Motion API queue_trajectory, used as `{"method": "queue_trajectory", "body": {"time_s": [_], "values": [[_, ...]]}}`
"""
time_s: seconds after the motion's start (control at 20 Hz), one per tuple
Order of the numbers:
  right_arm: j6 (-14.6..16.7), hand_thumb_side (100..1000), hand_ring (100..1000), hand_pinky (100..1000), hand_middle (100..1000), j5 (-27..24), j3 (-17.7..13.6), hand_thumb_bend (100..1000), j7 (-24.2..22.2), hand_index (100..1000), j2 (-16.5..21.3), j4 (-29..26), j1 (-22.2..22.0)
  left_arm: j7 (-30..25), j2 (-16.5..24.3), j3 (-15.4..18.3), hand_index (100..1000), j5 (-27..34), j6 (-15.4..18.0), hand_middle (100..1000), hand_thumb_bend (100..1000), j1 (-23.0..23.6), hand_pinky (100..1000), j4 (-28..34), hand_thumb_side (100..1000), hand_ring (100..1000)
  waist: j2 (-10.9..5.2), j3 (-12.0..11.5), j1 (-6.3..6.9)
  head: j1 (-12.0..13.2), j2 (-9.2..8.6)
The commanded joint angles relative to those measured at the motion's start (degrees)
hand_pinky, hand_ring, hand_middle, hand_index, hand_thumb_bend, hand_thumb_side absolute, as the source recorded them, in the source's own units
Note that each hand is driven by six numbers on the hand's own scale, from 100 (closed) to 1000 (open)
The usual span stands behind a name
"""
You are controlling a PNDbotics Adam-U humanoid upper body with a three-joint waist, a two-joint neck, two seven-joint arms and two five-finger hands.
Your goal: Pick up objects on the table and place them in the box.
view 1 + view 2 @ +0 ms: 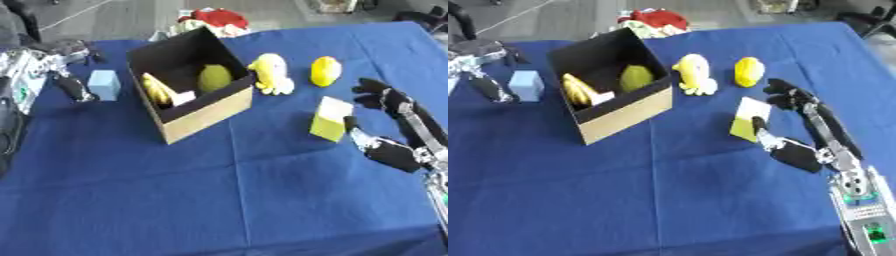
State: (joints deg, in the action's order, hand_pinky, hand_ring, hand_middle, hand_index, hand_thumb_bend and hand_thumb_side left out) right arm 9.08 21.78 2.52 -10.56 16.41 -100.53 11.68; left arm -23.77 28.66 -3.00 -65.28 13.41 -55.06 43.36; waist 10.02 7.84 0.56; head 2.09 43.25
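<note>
Yellow block [332,120] just left of the right hand [391,150], fingers spread, nothing between thumb and fingers

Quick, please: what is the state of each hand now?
Left hand: open, beside the light blue cube.
Right hand: open, next to the yellow block, holding nothing.

Your table [262,200] wears a blue cloth. Just left of your right hand [389,145] stands a yellow block [331,119]. Beyond the fingers lies a yellow fruit [325,71], with a yellow plush toy [271,73] further left, then the open cardboard box [206,112]. A pale blue cube [104,84] sits near your left hand [72,86].
</note>
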Motion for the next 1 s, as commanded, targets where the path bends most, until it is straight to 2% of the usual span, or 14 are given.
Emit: {"method": "queue_trajectory", "body": {"time_s": [0.05,0.15,0.35,0.6,0.8,1.0], "values": [[0.2,294,808,837,819,-0.4,-0.1,250,-0.1,943,0.7,-0.8,1.0,3.7,0.8,1.0,873,-1.2,-1.1,797,486,-1.5,850,-0.2,100,784,0.25,0.2,-0.28,0.1,-0.92],[0.2,295,808,837,819,-0.5,-0.1,248,-0.1,943,0.7,-0.8,1.2,5.0,0.7,1.3,874,-1.2,-1.7,800,479,-1.4,847,-0.9,101,783,0.53,0.4,-0.23,0.2,-1.18],[0.3,297,808,837,819,-0.5,-0.1,244,-0.2,943,0.6,-0.9,1.5,3.0,0.3,1.3,842,-0.4,-1.9,760,387,-1.1,830,-2.6,100,748,1.00,0.8,-0.23,0.3,-1.59],[0.2,300,808,838,819,-0.5,-0.2,237,-0.1,944,0.6,-0.9,1.6,3.9,0.5,1.5,668,1.3,-2.7,539,272,-0.7,726,-0.8,100,551,1.11,0.9,-0.31,0.4,-1.61],[0.1,302,808,838,819,-0.3,-0.4,233,0.1,943,0.7,-0.8,1.4,5.5,2.2,1.8,649,4.0,-3.3,510,286,-0.8,708,6.5,100,528,1.00,0.6,-0.15,0.2,-1.61],[0.2,306,808,838,819,-0.2,-0.4,227,0.1,943,0.7,-0.7,1.3,7.1,3.7,1.3,639,12.5,-2.4,500,305,-1.2,703,18.1,100,522,0.70,0.1,0.06,-0.4,-1.57]]}}
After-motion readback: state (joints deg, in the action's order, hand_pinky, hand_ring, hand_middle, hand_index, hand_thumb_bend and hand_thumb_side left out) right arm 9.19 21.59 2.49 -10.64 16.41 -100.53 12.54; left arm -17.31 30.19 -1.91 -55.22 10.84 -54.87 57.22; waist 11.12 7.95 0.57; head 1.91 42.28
